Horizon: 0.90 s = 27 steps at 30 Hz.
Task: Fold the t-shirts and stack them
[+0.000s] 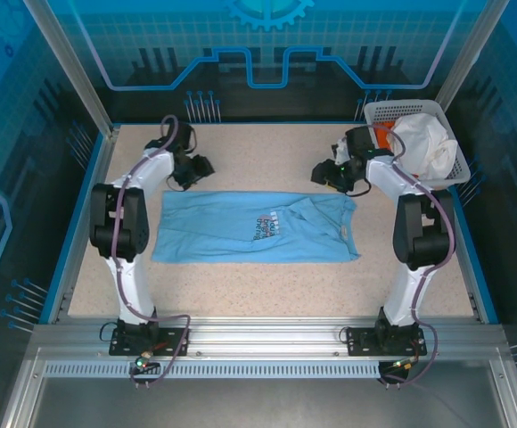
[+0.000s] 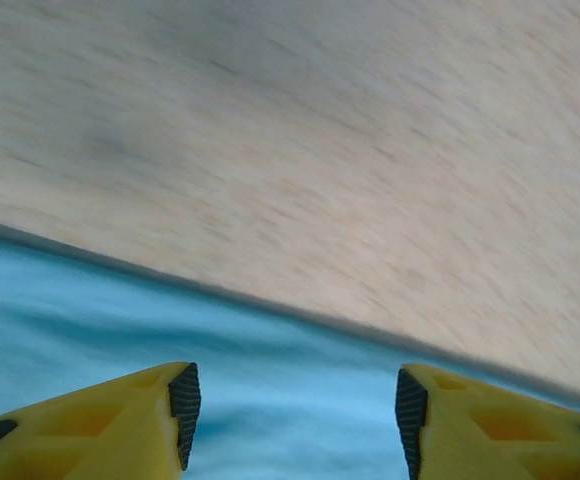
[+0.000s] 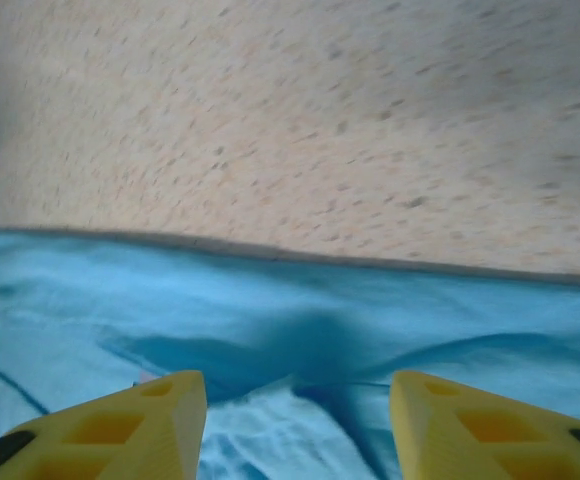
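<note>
The light blue short-sleeved cotton t-shirt with chest lettering (image 1: 241, 227) lies flat in the middle of the speckled beige desk (image 1: 267, 276). It forms a long band running left to right, and its far edge looks straight, as if one lengthwise fold is already laid in.

The left hand (image 1: 198, 168) hangs just beyond that far edge near the left end. In the left wrist view its yellow fingers (image 2: 160, 410) stand spread, with blue cloth beneath and nothing between them. The right hand (image 1: 323, 172) sits just beyond the far edge near the right end. Its fingers (image 3: 150, 420) are likewise spread and hold nothing.

The white plastic lattice basket (image 1: 410, 109) stands in the far right corner, holding a crumpled white shirt (image 1: 428, 143) and an orange one (image 1: 381, 135).

The step in hand seems to be between folds on the blue shirt. The next move probably calls for each hand to take the far edge of the band and fold it toward the near side, keeping the layers aligned.
</note>
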Each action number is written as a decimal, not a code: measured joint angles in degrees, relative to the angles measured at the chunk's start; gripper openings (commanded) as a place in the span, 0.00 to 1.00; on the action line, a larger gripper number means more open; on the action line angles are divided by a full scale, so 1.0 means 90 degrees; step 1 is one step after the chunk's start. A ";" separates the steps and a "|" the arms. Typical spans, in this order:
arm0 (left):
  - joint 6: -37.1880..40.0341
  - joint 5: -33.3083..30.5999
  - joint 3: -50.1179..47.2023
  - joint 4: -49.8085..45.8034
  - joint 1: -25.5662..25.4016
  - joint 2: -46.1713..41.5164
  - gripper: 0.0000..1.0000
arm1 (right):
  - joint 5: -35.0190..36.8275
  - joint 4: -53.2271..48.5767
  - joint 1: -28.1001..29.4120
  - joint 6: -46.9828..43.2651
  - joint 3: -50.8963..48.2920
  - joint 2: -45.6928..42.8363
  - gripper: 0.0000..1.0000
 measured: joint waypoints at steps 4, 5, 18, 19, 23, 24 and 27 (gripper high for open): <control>-0.0155 0.0656 -0.0136 0.0277 -0.0879 0.0041 0.54 | -0.0245 -0.0061 0.0153 -0.0226 -0.0075 0.0180 0.65; -0.0197 0.0821 -0.0141 0.0313 -0.1078 0.0107 0.54 | -0.0270 -0.0075 0.0170 -0.0279 -0.0073 0.0253 0.64; -0.0313 0.1498 0.0126 0.0410 -0.1583 0.1086 0.54 | -0.0313 -0.0476 0.0420 -0.0848 0.0486 0.1018 0.38; -0.0313 0.1501 0.0153 0.0408 -0.1583 0.1105 0.54 | -0.0308 -0.0498 0.0447 -0.0886 0.0498 0.1018 0.35; -0.0311 0.1501 0.0182 0.0347 -0.1581 0.1188 0.54 | -0.0299 -0.0610 0.0505 -0.0991 0.0493 0.1015 0.23; -0.0308 0.1501 0.0194 0.0335 -0.1581 0.1188 0.54 | -0.0294 -0.0612 0.0512 -0.1005 0.0471 0.1008 0.20; -0.0306 0.1472 0.0214 0.0294 -0.1583 0.1188 0.54 | -0.0272 -0.0678 0.0522 -0.0998 0.0304 0.0886 0.15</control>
